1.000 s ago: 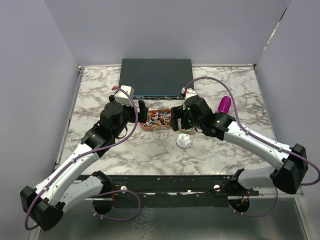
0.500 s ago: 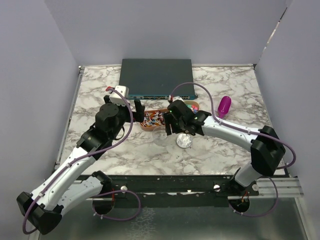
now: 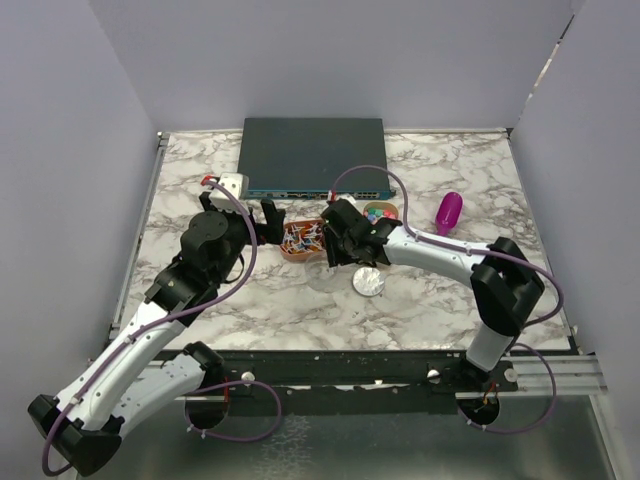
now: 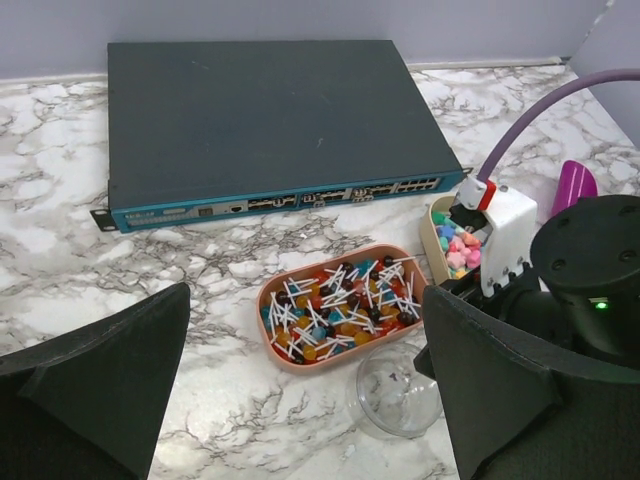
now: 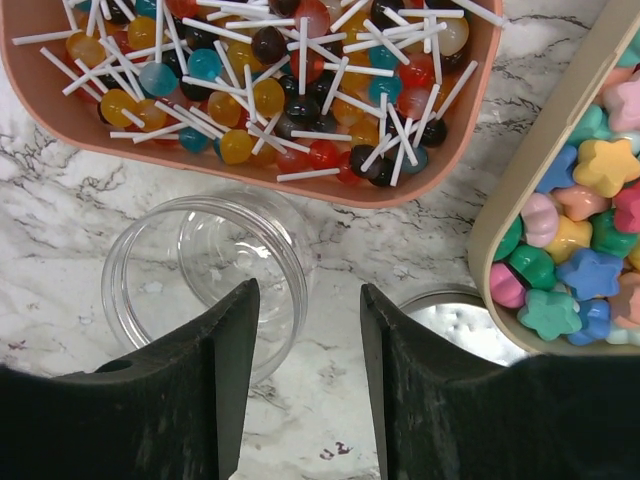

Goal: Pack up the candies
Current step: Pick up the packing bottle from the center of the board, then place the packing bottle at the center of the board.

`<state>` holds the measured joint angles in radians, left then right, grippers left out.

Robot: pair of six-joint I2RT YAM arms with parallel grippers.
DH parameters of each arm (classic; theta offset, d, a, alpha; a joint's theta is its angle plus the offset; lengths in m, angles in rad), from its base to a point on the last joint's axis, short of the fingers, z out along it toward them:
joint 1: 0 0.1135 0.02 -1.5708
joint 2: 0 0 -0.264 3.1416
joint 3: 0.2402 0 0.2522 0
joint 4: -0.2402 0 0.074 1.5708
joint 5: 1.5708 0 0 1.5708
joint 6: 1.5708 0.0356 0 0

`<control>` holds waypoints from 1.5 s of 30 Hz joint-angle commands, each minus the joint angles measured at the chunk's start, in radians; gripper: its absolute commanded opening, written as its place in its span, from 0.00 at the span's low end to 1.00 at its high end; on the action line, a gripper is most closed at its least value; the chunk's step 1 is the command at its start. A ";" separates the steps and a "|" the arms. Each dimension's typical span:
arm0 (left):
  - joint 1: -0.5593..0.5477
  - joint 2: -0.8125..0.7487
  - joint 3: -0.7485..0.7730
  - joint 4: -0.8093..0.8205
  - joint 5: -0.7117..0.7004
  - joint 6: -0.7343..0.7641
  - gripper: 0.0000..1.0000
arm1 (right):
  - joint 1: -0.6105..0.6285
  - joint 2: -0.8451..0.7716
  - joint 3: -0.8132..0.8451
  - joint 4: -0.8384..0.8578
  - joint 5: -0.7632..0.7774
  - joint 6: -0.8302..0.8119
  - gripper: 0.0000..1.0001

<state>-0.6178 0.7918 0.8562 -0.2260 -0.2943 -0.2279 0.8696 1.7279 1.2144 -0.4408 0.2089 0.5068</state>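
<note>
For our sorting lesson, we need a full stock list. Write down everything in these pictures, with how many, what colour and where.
table: one, white-grey marble, under everything
network switch: one, dark teal, at the back
oval tray: one, salmon pink, in front of the switch
lollipops: many, mixed colours with white sticks, in the oval tray
beige tray: one, right of the oval tray
candies: many, pastel, in the beige tray
jar: one, clear, empty, in front of the oval tray
lid: one, silver, right of the jar
scoop: one, purple, far right
left claw: black, wide open, facing the trays
right claw: black, part open, over the jar's rim
</note>
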 commanded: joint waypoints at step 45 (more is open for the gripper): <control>-0.007 -0.018 0.023 -0.004 -0.010 -0.011 0.99 | 0.239 -0.226 -0.244 -0.124 0.218 0.209 0.01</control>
<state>-0.6178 0.7815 0.8562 -0.2260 -0.3000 -0.2287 1.0874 1.5291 0.9989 -0.5255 0.3656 0.6548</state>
